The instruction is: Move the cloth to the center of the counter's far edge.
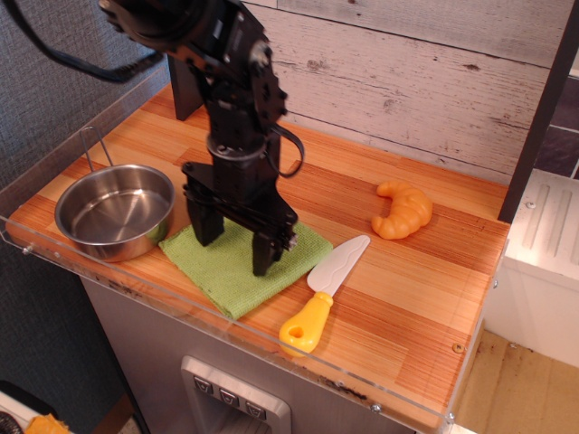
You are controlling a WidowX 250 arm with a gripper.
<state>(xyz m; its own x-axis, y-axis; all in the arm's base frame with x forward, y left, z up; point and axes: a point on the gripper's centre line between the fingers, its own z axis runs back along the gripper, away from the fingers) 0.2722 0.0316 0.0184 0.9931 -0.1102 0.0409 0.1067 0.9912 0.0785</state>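
The light-green cloth [237,269] lies flat near the front edge of the orange-brown wood counter [362,181], just right of the steel bowl. My black gripper [235,249] stands upright over the cloth's middle, open, with one fingertip [204,235] near the cloth's left part and the other [263,264] on its right part. The fingertips are at or just above the cloth surface; I cannot tell if they touch. The arm hides the cloth's far corner.
A steel bowl [114,210] sits at the left front. A white-bladed toy knife with a yellow handle [324,294] lies right of the cloth. A croissant [403,211] lies at the right. A whitewashed plank wall [407,81] backs the counter.
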